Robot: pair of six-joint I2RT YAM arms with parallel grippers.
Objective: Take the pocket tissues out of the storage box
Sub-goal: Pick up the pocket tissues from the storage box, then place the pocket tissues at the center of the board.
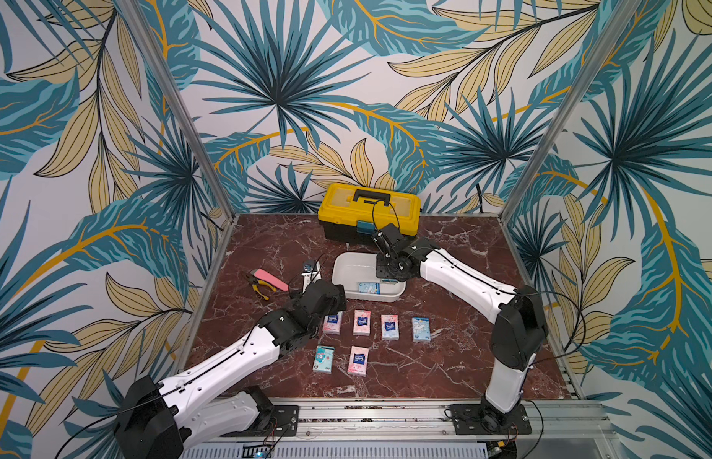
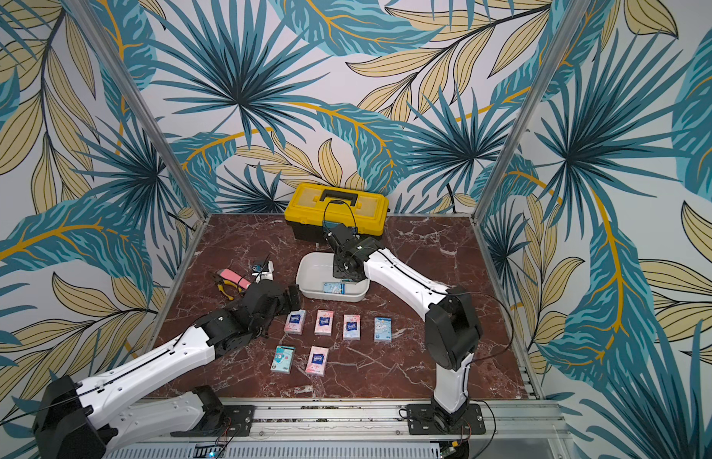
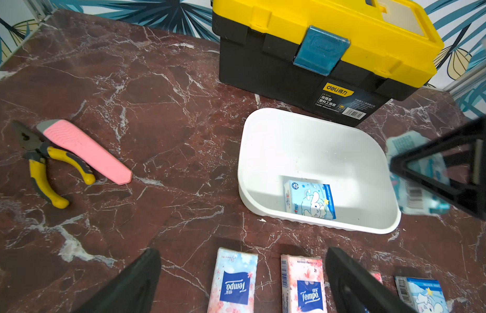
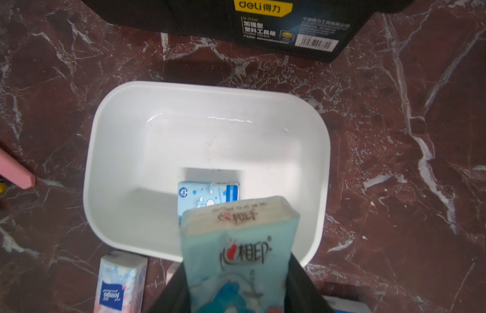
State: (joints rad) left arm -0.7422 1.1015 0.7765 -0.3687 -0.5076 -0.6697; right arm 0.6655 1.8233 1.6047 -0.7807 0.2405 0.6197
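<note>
item: pocket tissues, eight packets, to come out of the storage box (image 1: 346,265). step in hand, as judged: carrying the seventh clear. right gripper (image 4: 236,271): closed on a teal packet (image 4: 236,238), held by one end with the free end pointing away from the wrist, lifted off the box floor. left gripper (image 3: 243,260): jaws wide apart, holding nothing, hovering just beside the left end of the row of four packets (image 1: 361,322). a pair (image 1: 358,360) lies nearer the rail. one light blue packet (image 3: 309,200) lies inside the box by its near wall. also present, not part of the job: toolbox (image 1: 368,206), pliers (image 1: 261,288), pink tool (image 1: 269,280). handling note: raise the teal packet until its hanging end is above the rim before moving sideways, since the tub looks light and a snagged wrapper could drag it. carry toward bare table (image 1: 445,357) to the right of the pair, away from the left arm. lower until the packet lies on the marble, then part the jaws; a drop from height may leave it skewed or overlapping a neighbour. the soft pack needs only moderate squeeze.
</note>
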